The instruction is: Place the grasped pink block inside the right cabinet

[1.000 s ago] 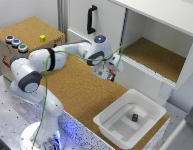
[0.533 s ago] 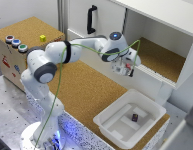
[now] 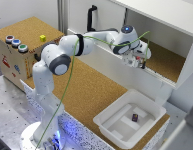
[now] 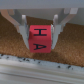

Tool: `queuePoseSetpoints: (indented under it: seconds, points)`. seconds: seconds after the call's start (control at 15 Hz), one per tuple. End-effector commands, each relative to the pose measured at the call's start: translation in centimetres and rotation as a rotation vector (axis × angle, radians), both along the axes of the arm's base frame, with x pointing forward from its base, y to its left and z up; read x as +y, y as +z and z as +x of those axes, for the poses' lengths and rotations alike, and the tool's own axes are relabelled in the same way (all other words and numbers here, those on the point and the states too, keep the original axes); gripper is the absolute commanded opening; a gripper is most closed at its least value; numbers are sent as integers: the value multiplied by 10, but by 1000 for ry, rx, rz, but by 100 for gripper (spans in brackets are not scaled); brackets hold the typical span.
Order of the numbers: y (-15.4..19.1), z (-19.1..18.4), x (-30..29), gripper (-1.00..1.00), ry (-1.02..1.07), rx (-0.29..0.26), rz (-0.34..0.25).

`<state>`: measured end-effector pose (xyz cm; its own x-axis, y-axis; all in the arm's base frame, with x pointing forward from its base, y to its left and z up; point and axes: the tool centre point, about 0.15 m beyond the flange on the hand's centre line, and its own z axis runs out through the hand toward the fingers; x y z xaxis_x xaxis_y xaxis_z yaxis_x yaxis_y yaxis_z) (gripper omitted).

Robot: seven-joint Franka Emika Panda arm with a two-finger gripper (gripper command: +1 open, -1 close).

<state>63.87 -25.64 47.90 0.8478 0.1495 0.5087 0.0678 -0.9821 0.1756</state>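
Franka arm reaching over the front lip of the right cabinet with the pink block held in its fingers.

From the exterior view's left: a cork-topped box (image 3: 18, 52) carries coloured buttons (image 3: 15, 43) and a yellow cube (image 3: 42, 38); the arm's white base (image 3: 43, 107) stands on the bench (image 3: 93, 92) beside it, and the arm stretches across to the right cabinet (image 3: 168, 47), past a white door panel with a black handle (image 3: 91, 19). The gripper (image 3: 137, 62) hangs at the cabinet's opening, above its cork-brown floor (image 3: 163, 62). In the wrist view the fingers (image 4: 21, 30) are closed on the pink block (image 4: 40, 37), pinching its two sides; the block's face shows black letters, and cork lies beneath it. Below, toward the exterior view's right, a white plastic tray (image 3: 113, 125) holds a dark purple block (image 3: 135, 118).
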Motion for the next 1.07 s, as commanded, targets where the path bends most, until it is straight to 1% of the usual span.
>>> queuePoseSetpoints:
  seconds: [0.0, 0.07, 0.13, 0.2, 0.27, 0.4, 0.47, 0.73, 0.8, 1.0]
  points:
    - [2, 37, -16, 100, 61, 75, 96]
    - [-2, 37, -14, 100, 76, 83, 85]
    - [-5, 34, -11, 100, 92, 68, 78]
    - [-10, 33, -10, 100, 103, 58, 86]
    - [-15, 31, -10, 100, 120, 60, 95]
    - [-20, 25, -5, 100, 126, 73, 85]
    - [-19, 19, -3, 100, 129, 62, 84]
    - [-7, -25, 12, 100, 100, 22, 45]
    - [-5, -43, 18, 100, 85, 18, 38]
    - [-6, -83, 34, 100, 95, 35, 14]
